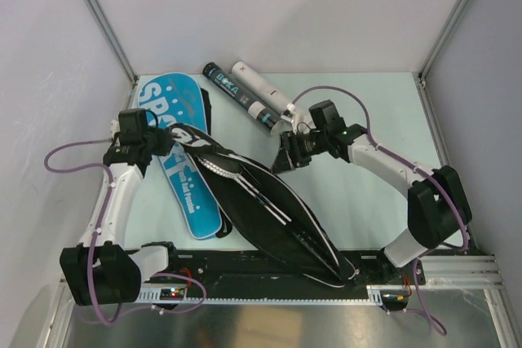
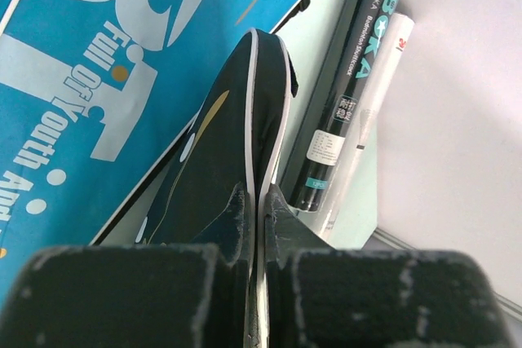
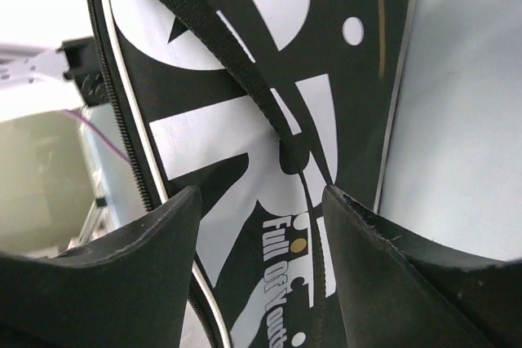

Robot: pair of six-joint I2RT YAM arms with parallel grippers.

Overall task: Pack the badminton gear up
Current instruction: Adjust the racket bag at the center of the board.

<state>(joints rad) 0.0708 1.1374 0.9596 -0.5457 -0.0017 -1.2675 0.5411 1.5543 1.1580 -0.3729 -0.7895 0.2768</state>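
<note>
In the left wrist view the left gripper (image 2: 261,218) sat clenched at the bottom centre of the frame. Its two pads pinched the white-piped rim of the black racket-shaped fabric bag (image 2: 232,120). From the pads the bag rose toward the upper middle as a narrow upright fold, black with a thin gold curve and white dots.

In the right wrist view the right gripper (image 3: 261,197) stood released, its dark fingers (image 3: 139,250) apart at the bottom of the frame with nothing pinched between them. The black bag filled the middle of the frame beyond them. It carried large white block letters, and small print beneath read "Full Of Youth". A black webbing strap (image 3: 236,63) ran from the upper left down toward the gap between the fingers.

From above, the black bag (image 1: 269,209) lay diagonally on the pale green table (image 1: 367,201), from left of centre to the lower right, with its mouth gaping. The left gripper (image 1: 167,143) was at its upper-left end. The right gripper (image 1: 287,156) was just beside its upper-right edge; whether it touched could not be told.

Behind, at the upper left, the blue racket-shaped fabric bag (image 1: 171,99) lay partly under the black one. It was printed "SPORT" in white, and the left wrist view (image 2: 81,55) showed "Full Of Youth" on it.

Farthest back, at the top centre, lay the black cylindrical tube (image 1: 232,91), lettered "BOKA" and, in the left wrist view (image 2: 351,103), "Badminton Shuttlecock". The white cylindrical tube (image 1: 261,85) lay right alongside it, on its right.
</note>
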